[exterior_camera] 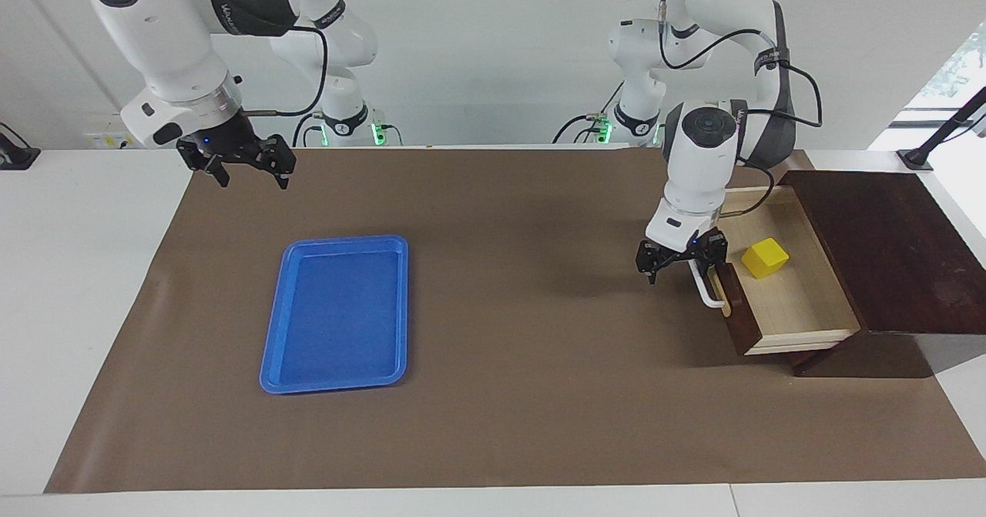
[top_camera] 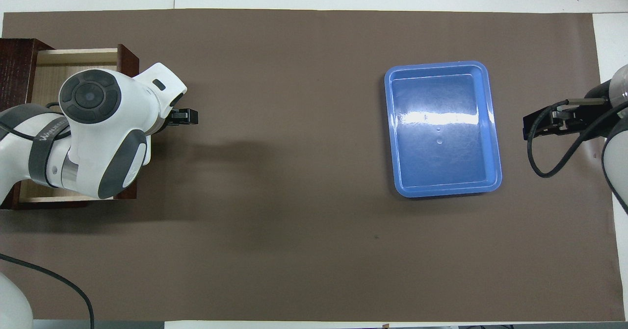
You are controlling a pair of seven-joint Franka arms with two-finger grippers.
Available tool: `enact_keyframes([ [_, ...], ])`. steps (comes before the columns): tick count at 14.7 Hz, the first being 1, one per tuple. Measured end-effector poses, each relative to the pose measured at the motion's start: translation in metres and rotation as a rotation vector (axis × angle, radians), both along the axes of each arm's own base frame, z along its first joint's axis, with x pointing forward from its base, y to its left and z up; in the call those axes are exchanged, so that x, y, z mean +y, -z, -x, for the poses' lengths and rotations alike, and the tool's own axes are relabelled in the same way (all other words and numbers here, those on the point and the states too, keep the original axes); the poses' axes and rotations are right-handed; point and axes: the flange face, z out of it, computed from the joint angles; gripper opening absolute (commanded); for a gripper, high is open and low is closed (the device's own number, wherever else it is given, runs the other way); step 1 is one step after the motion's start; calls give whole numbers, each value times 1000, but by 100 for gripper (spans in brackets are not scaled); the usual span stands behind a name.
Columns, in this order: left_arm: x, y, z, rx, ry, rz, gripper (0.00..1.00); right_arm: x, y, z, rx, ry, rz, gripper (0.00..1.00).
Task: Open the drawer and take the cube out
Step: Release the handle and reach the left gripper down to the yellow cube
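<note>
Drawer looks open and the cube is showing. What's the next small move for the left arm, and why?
Probably lift the left gripper off the white handle and swing it over the yellow cube: the drawer is pulled well out, the cube lies uncovered inside, and the fingers are open. The right gripper waits.

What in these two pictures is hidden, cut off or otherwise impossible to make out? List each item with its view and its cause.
1. Cube: hidden in the overhead view by the left arm above the drawer.
2. Drawer handle: also covered there by the arm.
3. Left gripper: the facing view cannot show whether it touches the handle.
4. Right gripper: its arm is cut off by the overhead view's edge.
</note>
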Motion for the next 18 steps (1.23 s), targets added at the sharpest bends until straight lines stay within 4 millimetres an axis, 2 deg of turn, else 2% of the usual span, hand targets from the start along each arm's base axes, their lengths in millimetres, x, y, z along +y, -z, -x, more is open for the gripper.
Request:
enact_keyframes([
  [2, -7, -18, -9, 33, -41, 20, 100, 0, 0, 0, 0, 1, 0, 100],
  [4, -9, -50, -23, 63, -101, 26, 100, -1, 0, 0, 0, 2, 0, 100],
  [5, -4, -68, -30, 70, -129, 21, 100, -1, 0, 0, 0, 2, 0, 100],
  [7, 27, -97, -43, 67, -198, 19, 100, -2, 0, 0, 0, 4, 0, 100],
  [9, 85, -110, -53, 70, -302, 48, 100, -3, 0, 0, 0, 6, 0, 100],
  [11, 144, -113, -55, 78, -384, 88, 100, -3, 0, 0, 0, 6, 0, 100],
  [12, 164, -111, -54, 85, -396, 98, 100, -3, 0, 0, 0, 6, 0, 100],
  [13, 171, -106, -53, 90, -390, 101, 100, -3, 0, 0, 0, 6, 0, 100],
  [18, 163, -56, -27, 67, -354, 105, 100, -1, 1, 0, 2, 2, 0, 100],
])
